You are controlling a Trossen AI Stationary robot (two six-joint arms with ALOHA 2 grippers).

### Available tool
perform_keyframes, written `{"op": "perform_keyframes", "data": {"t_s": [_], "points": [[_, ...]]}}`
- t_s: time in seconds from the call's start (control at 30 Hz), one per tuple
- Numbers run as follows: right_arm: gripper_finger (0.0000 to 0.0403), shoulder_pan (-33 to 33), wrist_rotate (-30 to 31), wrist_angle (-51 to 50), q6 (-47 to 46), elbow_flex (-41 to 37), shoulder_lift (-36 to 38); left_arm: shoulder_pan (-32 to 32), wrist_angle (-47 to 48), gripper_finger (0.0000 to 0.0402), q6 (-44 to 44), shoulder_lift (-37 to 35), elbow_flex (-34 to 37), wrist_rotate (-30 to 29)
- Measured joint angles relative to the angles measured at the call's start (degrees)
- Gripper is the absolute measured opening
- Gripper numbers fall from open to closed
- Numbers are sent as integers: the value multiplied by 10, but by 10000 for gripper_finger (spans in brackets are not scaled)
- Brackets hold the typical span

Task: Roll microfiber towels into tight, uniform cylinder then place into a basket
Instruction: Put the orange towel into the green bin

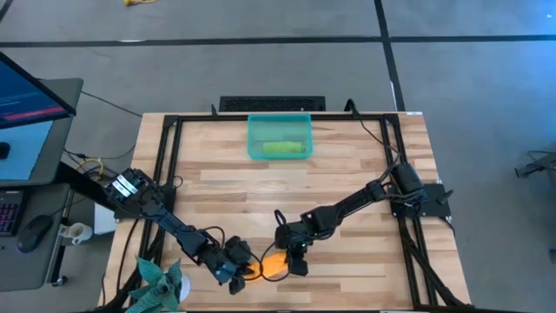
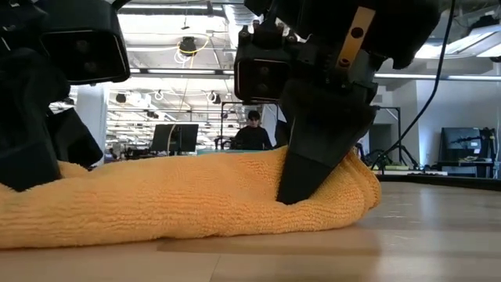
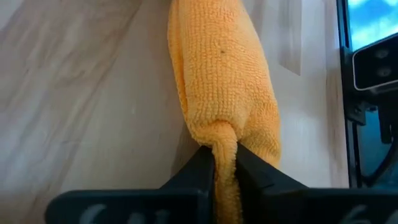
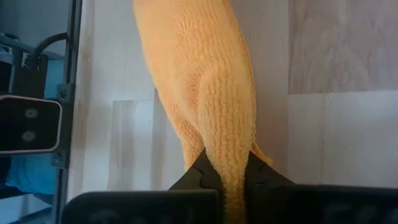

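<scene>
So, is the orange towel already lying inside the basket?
No, the orange towel lies on the table's near edge, pinched by both grippers, while the basket at the far side holds only the green towel.

One orange towel (image 1: 274, 263), one lime green towel (image 1: 285, 149), one basket (image 1: 254, 132), two arms

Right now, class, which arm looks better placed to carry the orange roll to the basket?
Probably the right. Both grippers are shut on the orange towel, the left gripper at one end, the right gripper at the other. The right arm's end lies nearer the basket, which already holds the green towel.
</scene>
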State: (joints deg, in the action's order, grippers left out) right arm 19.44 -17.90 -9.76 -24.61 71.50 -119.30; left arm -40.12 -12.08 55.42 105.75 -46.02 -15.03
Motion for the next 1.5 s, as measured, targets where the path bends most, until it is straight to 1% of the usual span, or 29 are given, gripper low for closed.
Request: {"op": "perform_keyframes", "data": {"t_s": [0.1,0.17,0.3,0.43,0.5,0.63,0.7,0.77,0.83,0.9,1.07,1.13,1.17,1.27,1.33,1.4,1.5], "points": [[20,-1,6,-1,19,0,4,4,26,8,-12,-13,0,-4],[20,-2,10,-10,26,6,4,8,57,7,-37,-30,1,-9],[25,-5,35,-64,53,24,10,21,122,17,-82,-80,1,-28],[20,-9,76,-121,83,41,25,39,158,13,-133,-117,1,-37],[20,-12,89,-134,98,49,31,53,174,9,-158,-128,1,-31],[20,-25,112,-175,130,48,70,88,212,11,-205,-144,1,-35],[21,-36,128,-204,138,48,88,109,206,14,-233,-147,0,-32],[19,-50,130,-215,152,48,99,126,218,15,-266,-159,1,-27],[19,-66,134,-238,166,47,113,151,219,13,-298,-168,0,-26],[19,-85,135,-239,189,48,121,174,245,12,-324,-186,1,-26],[20,-135,136,-258,242,48,134,253,274,13,-404,-232,-6,-28],[20,-157,135,-271,259,48,141,287,271,12,-435,-241,-15,-7],[20,-169,133,-270,271,47,144,305,283,11,-450,-250,-15,3],[20,-206,131,-278,303,47,158,354,288,11,-495,-253,-28,24],[20,-233,130,-267,326,50,167,389,311,12,-531,-261,-31,26],[20,-262,130,-281,342,47,183,428,299,12,-566,-260,-38,31],[20,-306,128,-265,368,50,194,489,305,12,-609,-260,-49,41]]}}
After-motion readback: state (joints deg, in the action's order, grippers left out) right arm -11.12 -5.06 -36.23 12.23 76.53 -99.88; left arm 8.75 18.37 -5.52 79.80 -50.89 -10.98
